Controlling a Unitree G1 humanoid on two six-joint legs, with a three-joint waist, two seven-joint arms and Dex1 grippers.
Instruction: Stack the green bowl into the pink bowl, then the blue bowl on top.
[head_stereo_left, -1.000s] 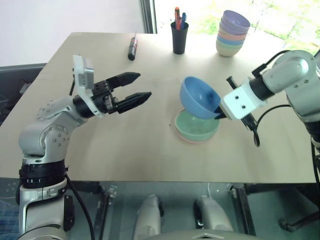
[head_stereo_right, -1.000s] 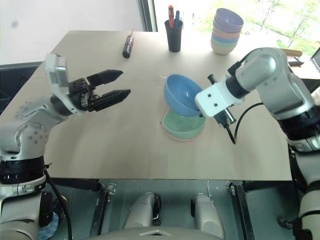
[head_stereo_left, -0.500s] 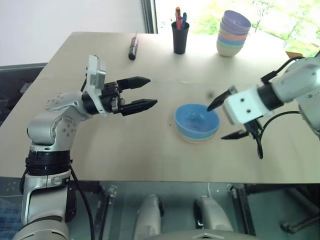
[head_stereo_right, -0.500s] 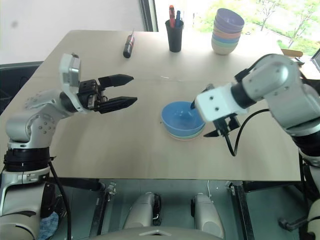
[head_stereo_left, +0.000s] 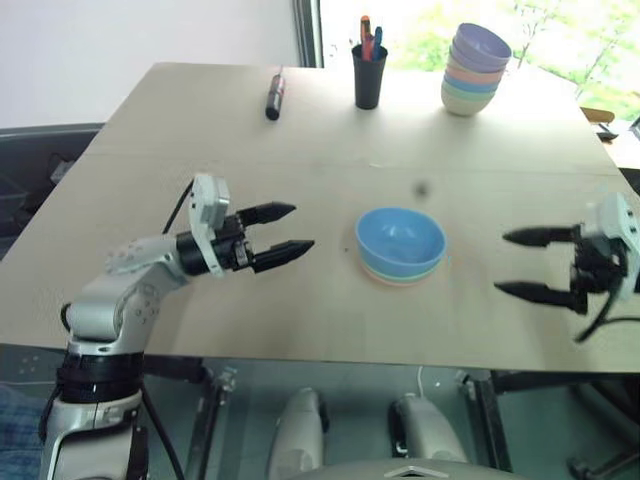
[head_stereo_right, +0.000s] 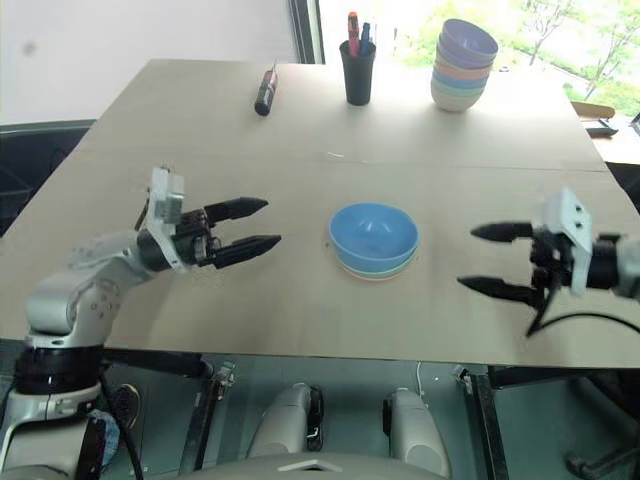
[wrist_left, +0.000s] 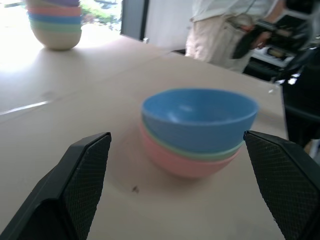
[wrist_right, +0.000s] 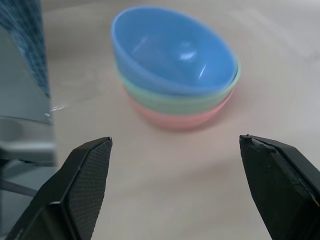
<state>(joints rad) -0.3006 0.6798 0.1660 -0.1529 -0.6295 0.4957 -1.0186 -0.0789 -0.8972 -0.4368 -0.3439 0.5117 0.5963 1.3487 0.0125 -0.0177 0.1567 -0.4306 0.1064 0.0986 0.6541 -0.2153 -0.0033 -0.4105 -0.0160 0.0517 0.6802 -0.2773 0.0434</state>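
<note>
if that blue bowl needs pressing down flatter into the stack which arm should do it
Either one. The left gripper is open, aimed at the blue bowl and about as near as the right gripper, which sits open out by the table's right edge. The bowl already looks seated in the green bowl and pink bowl.

1. My table is pale wood and spans most of the frame.
2. A black cup holding pens stands at upper centre.
3. A tall stack of pastel bowls, lilac on top, sits at upper right.
4. A dark marker lies at upper left of the cup.
5. A person stands beyond the table edge in my left wrist view.
</note>
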